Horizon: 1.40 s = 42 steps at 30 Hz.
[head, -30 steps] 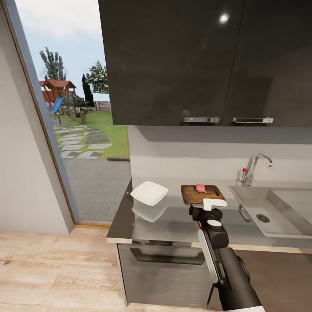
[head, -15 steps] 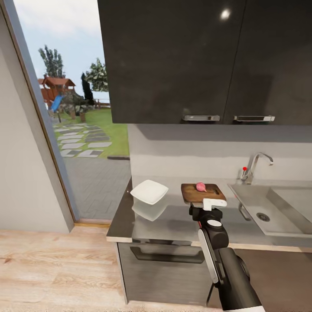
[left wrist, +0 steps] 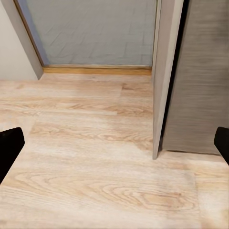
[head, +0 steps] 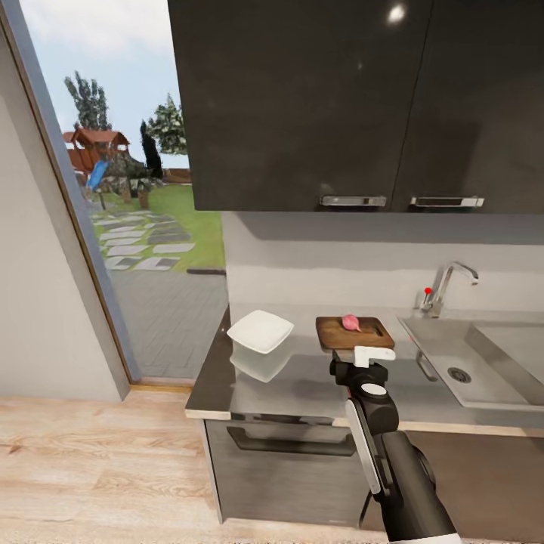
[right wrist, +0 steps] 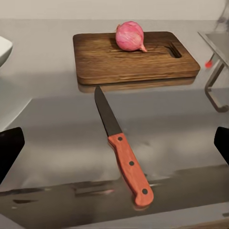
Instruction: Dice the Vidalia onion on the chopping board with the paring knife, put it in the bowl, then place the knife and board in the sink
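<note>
Head view: right arm (head: 393, 461) rises from lower centre-right of frame, forearm angled up toward the bench (head: 302, 385), wrist roughly level. Right end effector (head: 364, 355) sits low over the bench front edge, just short of the board (head: 354, 333). In the right wrist view its fingers (right wrist: 9, 148) show as dark tips at far left and right edges, spread wide apart, nothing between them.

Onion (right wrist: 130, 36) rests on the board's far half, upper centre of the wrist frame, near the slot handle. Knife (right wrist: 123, 149) lies flat on the bench, centre frame, blade tip just beside the board's near edge, red handle pointing toward the camera.

Bowl (head: 261, 333) sits left of the board, apart from it. Sink (head: 483, 355) at right, tap (head: 446, 287) behind it.

Left end effector (left wrist: 114, 148): tips at frame edges, apart, pointing down at wood floor (left wrist: 86, 152) beside a cabinet (left wrist: 200, 76).
</note>
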Available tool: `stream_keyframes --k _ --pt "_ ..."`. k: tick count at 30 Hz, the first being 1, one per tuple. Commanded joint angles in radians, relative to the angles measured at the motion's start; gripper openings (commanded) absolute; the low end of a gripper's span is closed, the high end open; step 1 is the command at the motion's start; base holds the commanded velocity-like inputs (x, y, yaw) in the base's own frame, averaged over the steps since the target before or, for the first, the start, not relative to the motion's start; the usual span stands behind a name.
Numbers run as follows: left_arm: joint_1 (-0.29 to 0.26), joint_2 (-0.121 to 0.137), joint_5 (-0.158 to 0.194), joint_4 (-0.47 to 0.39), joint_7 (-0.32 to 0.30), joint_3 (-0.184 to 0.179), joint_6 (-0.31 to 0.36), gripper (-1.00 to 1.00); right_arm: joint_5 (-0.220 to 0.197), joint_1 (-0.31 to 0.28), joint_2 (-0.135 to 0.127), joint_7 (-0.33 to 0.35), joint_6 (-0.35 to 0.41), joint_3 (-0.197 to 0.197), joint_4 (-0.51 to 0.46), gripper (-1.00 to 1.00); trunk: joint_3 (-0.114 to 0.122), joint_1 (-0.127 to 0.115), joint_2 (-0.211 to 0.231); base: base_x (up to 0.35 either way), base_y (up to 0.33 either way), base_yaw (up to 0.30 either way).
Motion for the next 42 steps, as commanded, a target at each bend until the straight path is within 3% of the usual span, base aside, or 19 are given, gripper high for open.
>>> stream_keyframes --k 1,22,42 --pt "0.0 0.001 0.007 -0.002 0.005 -0.008 -0.001 1.0 0.006 -0.001 0.0 -0.001 0.008 0.001 -0.001 1.0 -0.003 0.001 -0.002 0.0 0.0 0.0" --pt "0.0 0.001 0.007 -0.002 0.005 -0.008 -0.001 1.0 0.006 -0.001 0.0 -0.001 0.008 0.001 -0.001 1.0 -0.028 0.001 -0.002 0.0 0.0 0.0" --pt "0.0 0.001 0.007 -0.001 0.006 -0.007 -0.001 1.0 0.006 -0.001 0.0 -0.001 0.008 0.001 -0.001 1.0 -0.03 0.001 -0.002 0.084 -0.037 0.0"
